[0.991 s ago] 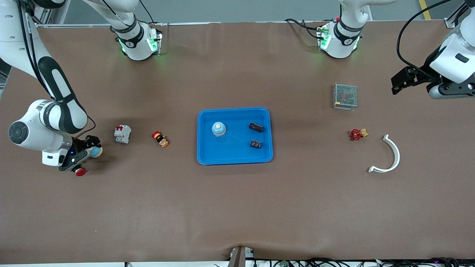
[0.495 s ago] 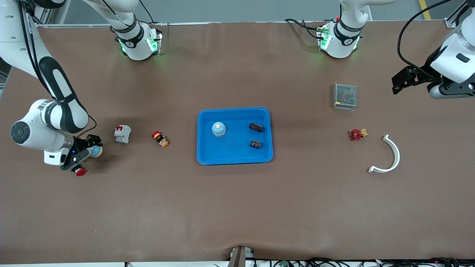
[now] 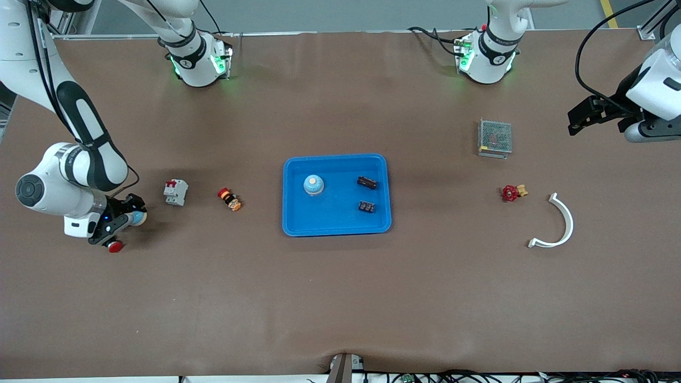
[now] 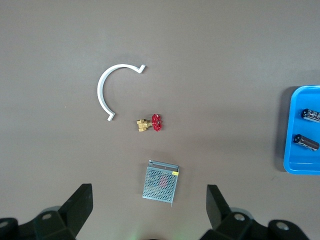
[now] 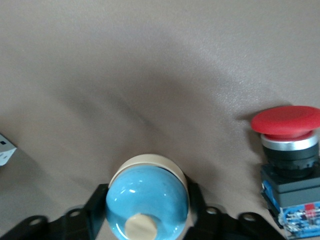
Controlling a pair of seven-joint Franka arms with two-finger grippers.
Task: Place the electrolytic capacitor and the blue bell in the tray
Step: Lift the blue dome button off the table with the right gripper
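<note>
Gripping blue bell (image 5: 147,199), right tool (image 3: 129,214) sits low at right arm's end of desk (image 3: 340,298), fingers (image 5: 98,202) pressed against dome's sides. Red pushbutton (image 5: 289,155) stands just beside bell. Second bell (image 3: 313,184) and two dark capacitors (image 3: 366,182) lie in blue tray (image 3: 337,227) mid-desk. Left tool (image 3: 582,113) hangs spread, holding nothing, over left arm's end of desk, above mesh box (image 4: 160,182), red valve (image 4: 150,123), white curved clip (image 4: 103,87). Left arm waits.
</note>
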